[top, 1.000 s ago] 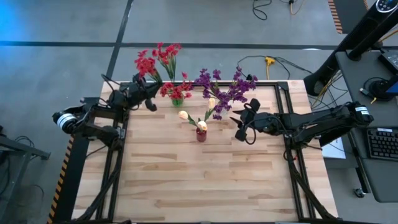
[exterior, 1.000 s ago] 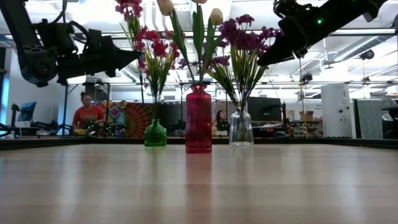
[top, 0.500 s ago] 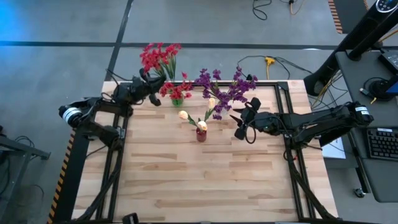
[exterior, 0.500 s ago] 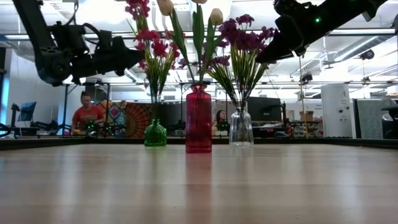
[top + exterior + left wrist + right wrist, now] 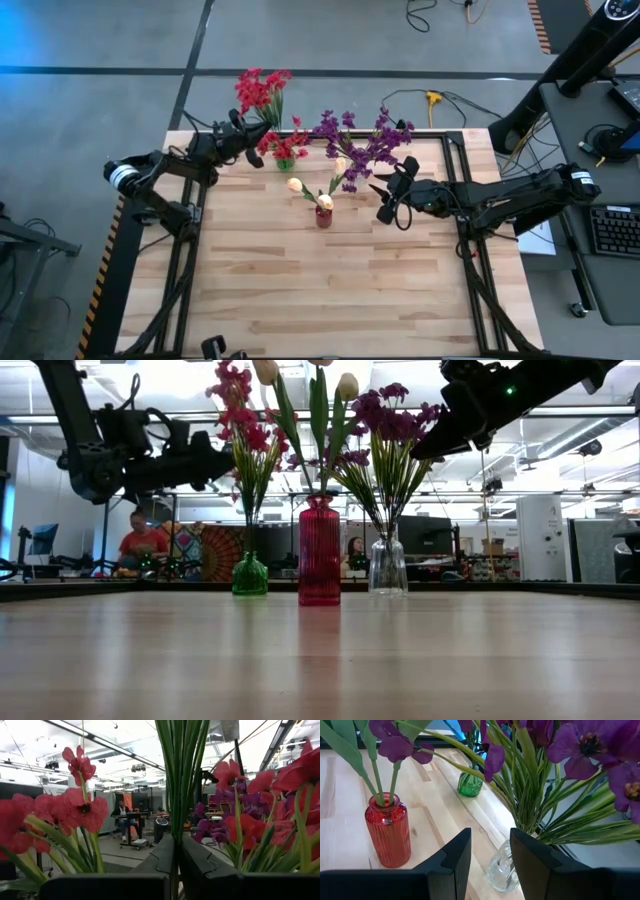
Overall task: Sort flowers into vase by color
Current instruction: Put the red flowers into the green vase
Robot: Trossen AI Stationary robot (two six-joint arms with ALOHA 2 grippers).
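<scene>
- Flowers stand at the table's [image 5: 330, 290] far edge: red flowers [image 5: 262, 92] over the green vase [image 5: 250, 574], purple flowers [image 5: 362, 143] in the clear vase [image 5: 387, 567], cream flowers [image 5: 310, 375] in the red vase [image 5: 319, 553].
- Left gripper [image 5: 248, 145], fingers [image 5: 165, 854] clamped on a red sprig's stems [image 5: 178, 775].
- Right gripper [image 5: 384, 200], fingers [image 5: 456, 851] parted, holding nothing, beside the purple bunch.
</scene>
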